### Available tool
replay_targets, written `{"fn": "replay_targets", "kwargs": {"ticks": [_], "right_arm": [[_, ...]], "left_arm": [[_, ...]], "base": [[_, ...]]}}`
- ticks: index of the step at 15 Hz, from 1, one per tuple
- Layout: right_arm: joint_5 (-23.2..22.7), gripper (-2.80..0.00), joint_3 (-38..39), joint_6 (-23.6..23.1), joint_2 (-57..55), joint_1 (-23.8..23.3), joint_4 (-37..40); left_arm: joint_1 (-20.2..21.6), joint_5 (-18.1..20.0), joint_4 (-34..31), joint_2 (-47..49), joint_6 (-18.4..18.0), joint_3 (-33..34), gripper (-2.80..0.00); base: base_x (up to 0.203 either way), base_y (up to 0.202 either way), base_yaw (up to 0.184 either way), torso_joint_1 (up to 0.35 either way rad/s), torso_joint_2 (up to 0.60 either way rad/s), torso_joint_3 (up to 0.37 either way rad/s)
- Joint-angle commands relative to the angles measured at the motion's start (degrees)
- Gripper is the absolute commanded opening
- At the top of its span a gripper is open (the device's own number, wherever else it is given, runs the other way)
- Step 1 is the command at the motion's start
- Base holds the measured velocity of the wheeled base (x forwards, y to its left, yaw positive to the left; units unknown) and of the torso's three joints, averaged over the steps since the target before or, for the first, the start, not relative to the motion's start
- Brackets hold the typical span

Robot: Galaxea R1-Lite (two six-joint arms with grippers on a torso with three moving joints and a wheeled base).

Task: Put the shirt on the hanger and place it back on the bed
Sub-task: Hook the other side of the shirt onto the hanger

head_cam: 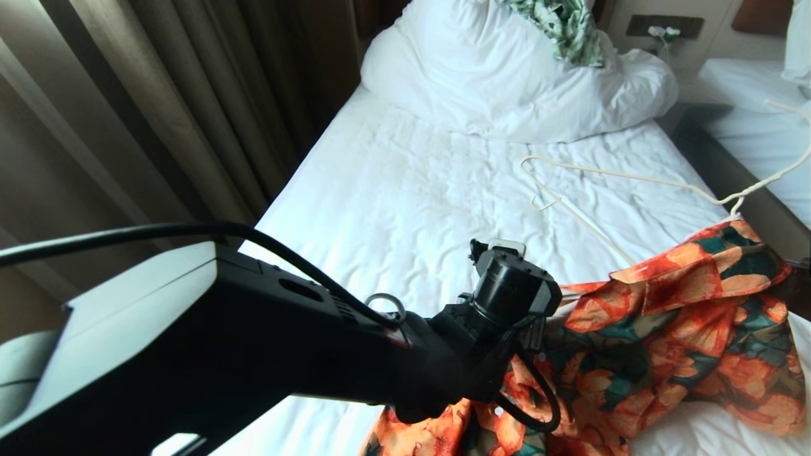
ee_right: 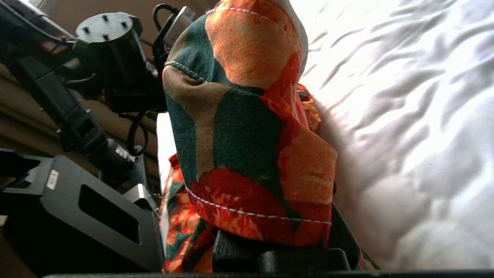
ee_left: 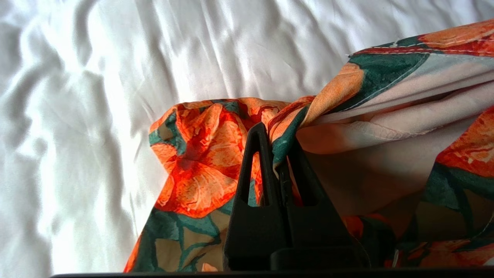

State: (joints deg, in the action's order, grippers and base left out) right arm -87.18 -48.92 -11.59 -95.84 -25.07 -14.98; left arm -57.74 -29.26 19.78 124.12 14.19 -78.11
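The orange-flowered shirt lies bunched on the near right of the bed. In the left wrist view, my left gripper is shut on a fold at the shirt's edge, held up above the sheet; its wrist shows in the head view. My right gripper is outside the head view. The shirt drapes over it and hides its fingers, and it is shut on the cloth. The cream wire hanger is held up off the sheet with the raised part of the shirt, one end tucked into it.
A bunched white duvet and pillow fill the head of the bed, with a green-and-white cloth on top. Brown curtains hang along the left side. A second white bed stands to the right, across a dark gap.
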Motion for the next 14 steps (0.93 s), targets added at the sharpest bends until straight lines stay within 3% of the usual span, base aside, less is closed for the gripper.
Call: {"fn": "replay_targets", "kwargs": {"ticks": [1, 4, 7, 10, 14], "right_arm": [[-0.5, -2.80, 0.0, 0.7, 2.7, 2.6, 0.4], [-0.5, -2.80, -1.4, 3.3, 3.7, 5.8, 0.7], [-0.5, -2.80, -5.0, 10.0, 4.6, 5.4, 0.6], [-0.5, -2.80, -7.2, 12.7, 4.6, 5.3, 0.7], [-0.5, -2.80, -7.2, 13.0, 5.1, 6.4, 0.7]], "left_arm": [[0.8, -0.3, 0.4, -2.8, 0.1, 2.3, -2.80], [2.5, -0.3, 0.1, -6.5, -0.3, 4.1, -2.80], [3.9, 0.0, 0.0, -9.2, -1.7, 4.2, -2.80], [4.1, 0.1, -0.1, -10.8, -1.8, 3.8, -2.80], [4.1, 0.6, -1.7, -11.8, -3.1, -0.5, -2.80]], "base": [[0.000, 0.000, 0.000, 0.000, 0.00, 0.000], [0.000, 0.000, 0.000, 0.000, 0.00, 0.000], [0.000, 0.000, 0.000, 0.000, 0.00, 0.000], [0.000, 0.000, 0.000, 0.000, 0.00, 0.000], [0.000, 0.000, 0.000, 0.000, 0.00, 0.000]]}}
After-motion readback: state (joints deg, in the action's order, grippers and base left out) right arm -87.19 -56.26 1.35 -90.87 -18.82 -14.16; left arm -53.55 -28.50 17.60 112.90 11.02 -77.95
